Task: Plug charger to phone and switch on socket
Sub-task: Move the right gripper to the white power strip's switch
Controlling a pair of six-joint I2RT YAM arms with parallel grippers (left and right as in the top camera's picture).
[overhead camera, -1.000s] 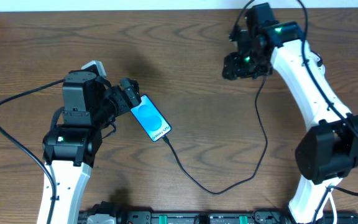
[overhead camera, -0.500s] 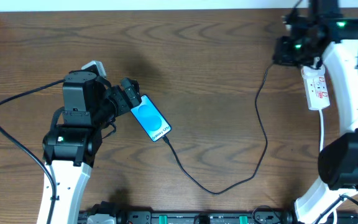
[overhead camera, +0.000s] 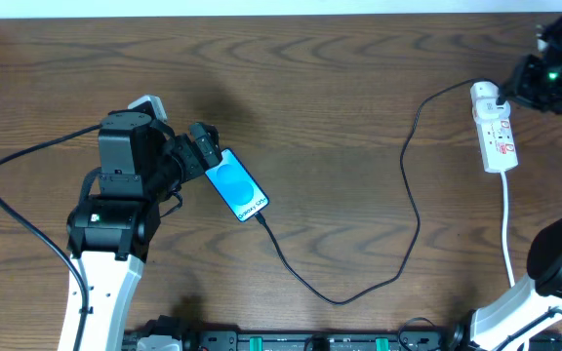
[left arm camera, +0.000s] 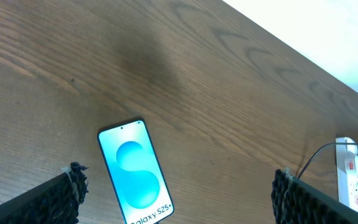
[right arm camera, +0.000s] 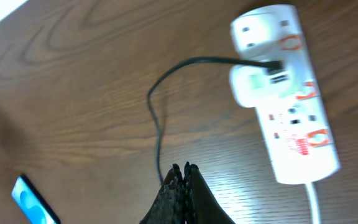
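Left side first: the left fingers [overhead camera: 203,141] are spread wide with nothing in them, and the phone [left arm camera: 132,180] lies flat on the surface [overhead camera: 340,117] in the gap between them, closer to one finger than the other. Its blue screen is lit and facing up. I can't tell from here whether either finger touches it.

The charger [overhead camera: 413,195] runs off the phone's far end, away from those fingers, loops across the wood and climbs to the white plug [right arm camera: 257,84] on the socket [overhead camera: 496,132]. The tip sits right at the phone's edge. Whether it's fully seated, I can't say.

On the other side, the right fingers [right arm camera: 183,177] are pressed tight together, pinching nothing. The socket lies ahead of their tips and off to one side, well apart. So the cable looks in place, and I'd guess the switch is what remains; I can't read its position.

Here's what worries me. That strip looks light and nothing pins it down. A push from closed tips that lands off the rocker could slide the strip instead of flipping the switch. A sliding strip tugs the black cable, and there isn't endless slack, so the tip could pop out of the phone. The plug sits next to the red markings, so a slightly wide approach hits it instead. And if the left fingers close or shift, they'd nudge the phone and strain that connection.
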